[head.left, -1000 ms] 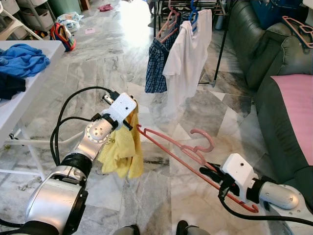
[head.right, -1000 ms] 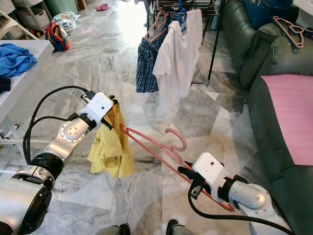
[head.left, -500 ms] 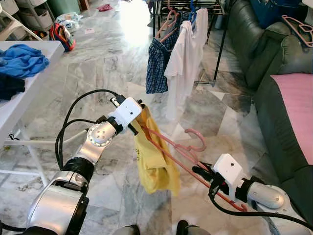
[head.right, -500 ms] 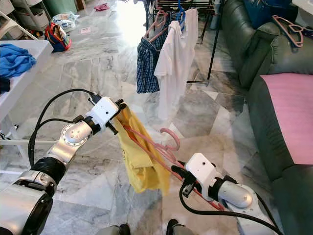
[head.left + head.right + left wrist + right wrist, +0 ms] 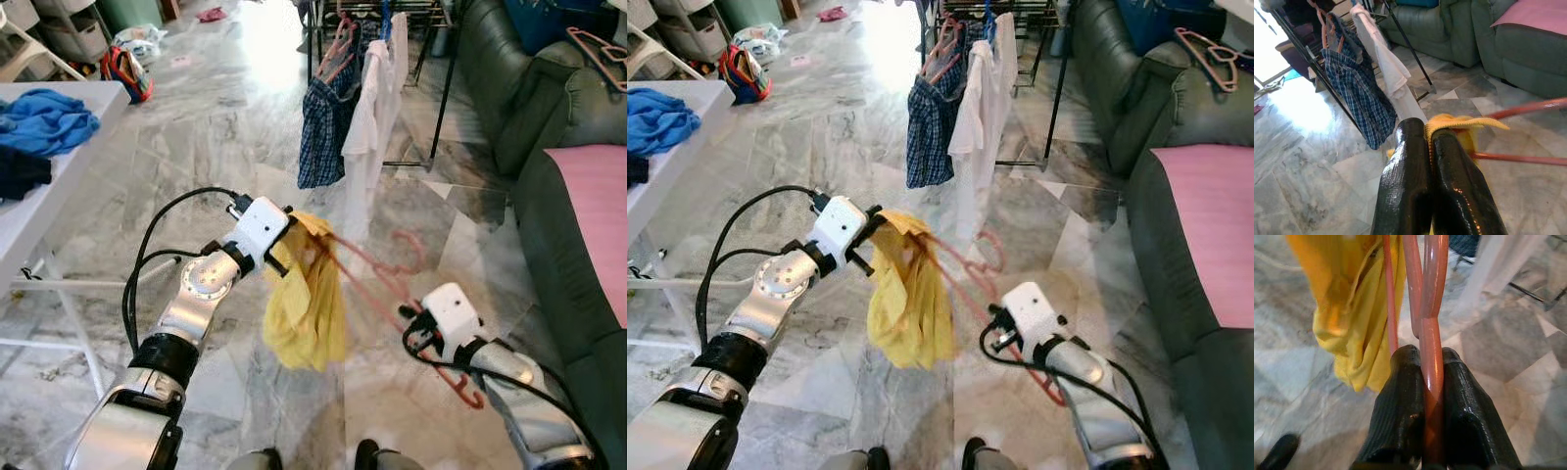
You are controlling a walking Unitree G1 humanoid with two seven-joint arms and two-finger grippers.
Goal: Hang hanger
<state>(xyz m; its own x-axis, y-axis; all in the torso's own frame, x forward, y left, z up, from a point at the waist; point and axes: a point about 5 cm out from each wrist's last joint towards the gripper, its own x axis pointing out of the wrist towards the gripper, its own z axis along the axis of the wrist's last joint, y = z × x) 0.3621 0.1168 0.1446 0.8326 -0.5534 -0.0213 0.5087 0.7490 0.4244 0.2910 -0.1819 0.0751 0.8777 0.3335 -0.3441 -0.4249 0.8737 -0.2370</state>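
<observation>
Between both tools, hanger [image 5: 387,279] slants floorward rightward.

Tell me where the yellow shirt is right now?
The yellow shirt hangs in front of the robot, pinched at its top by the left gripper, with one end of the pink hanger poked into it.

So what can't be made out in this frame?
- Eye views: motion blur smears the pink hanger, so its hook shape is unclear.
- Eye views: the yellow garment hangs bunched, covering the hanger's end; whether it is threaded through is unclear.
- Left wrist view: the left claw, shut on the garment, hides the cloth it pinches.
- Eye views: the drying rack top is cut off.
</observation>
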